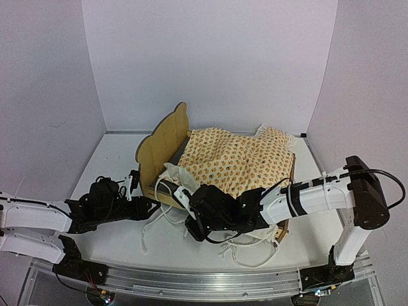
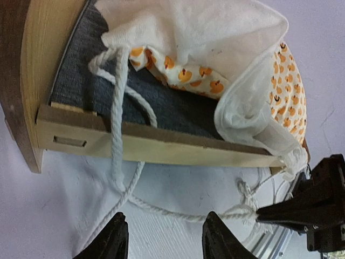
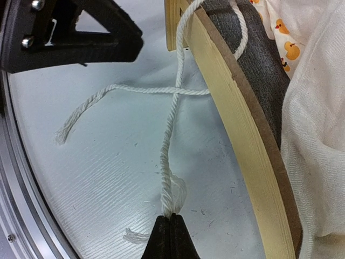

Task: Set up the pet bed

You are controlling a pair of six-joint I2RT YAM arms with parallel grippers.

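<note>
The pet bed [image 1: 162, 145] is parked roughly mid-table. Its headboard is turned toward the far left corner and its foot end toward the right edge of the table [image 1: 115, 162].

Handling-wise it's probably thin plywood with a grey fabric base, so it can be expected to be light and stiff. It's likely to skid on the smooth table if it gets tugged rather than lifted. The best hold would probably be a pinch on the top of the headboard or on the long near side. Those edges are narrow enough for a two-finger grip, and the wood isn't likely to be crushed.

Orange duck-print bedding [image 1: 239, 159] with white lining is heaped over most of the frame and spills past the near side. It's soft and floppy, and it covers a good part of the wood that could otherwise be grabbed.

A white cotton cord [image 3: 173, 135] is draped over the near side and trails onto the table toward the near edge. It's limp and fraying at the ends, so it could easily snag or drag the bed along.

The right end effector [image 3: 171, 229] is clenched on that cord near a frayed end. The left end effector [image 2: 164, 240] is released, fingers apart with nothing between them, just in front of the bed's near side. Loops of cord are lying right in its path.
</note>
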